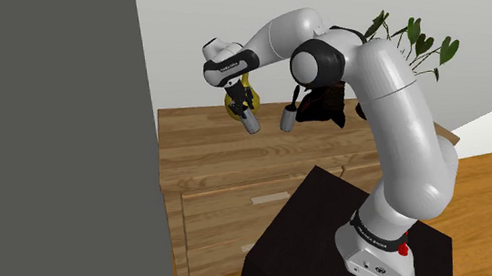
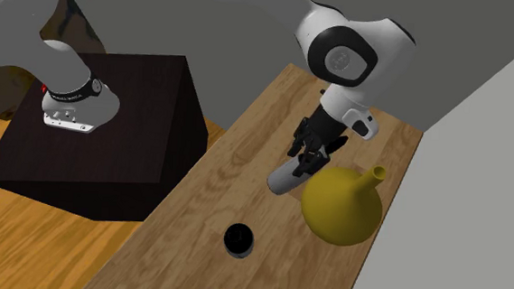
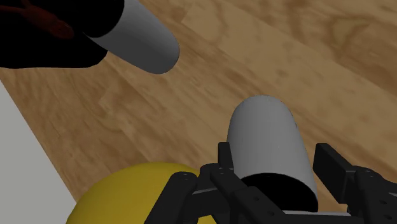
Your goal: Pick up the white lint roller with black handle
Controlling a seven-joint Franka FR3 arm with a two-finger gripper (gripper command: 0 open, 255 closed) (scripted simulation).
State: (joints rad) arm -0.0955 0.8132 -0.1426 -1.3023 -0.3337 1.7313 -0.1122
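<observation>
Bright, flat, even light in every view. The white arm (image 1: 407, 118) shades softly grey underneath; the worktop (image 1: 209, 149) is evenly lit.

dresser (image 1: 217, 140): wood, matt | lint roller (image 3: 270, 146): smooth | vase (image 2: 341, 207): smooth, matt

Item 1. White lettering on the black band at the arm's base (image 1: 372, 232), on the stand: too small to read.
Item 2. White lettering on the black band at the arm's wrist (image 1: 229, 67), above the table: too small to read.
Item 3. All other surfaces, including the lint roller (image 3: 264, 137) clasped in the hand (image 3: 275, 167): no text, number, brand or sign can be read.
</observation>
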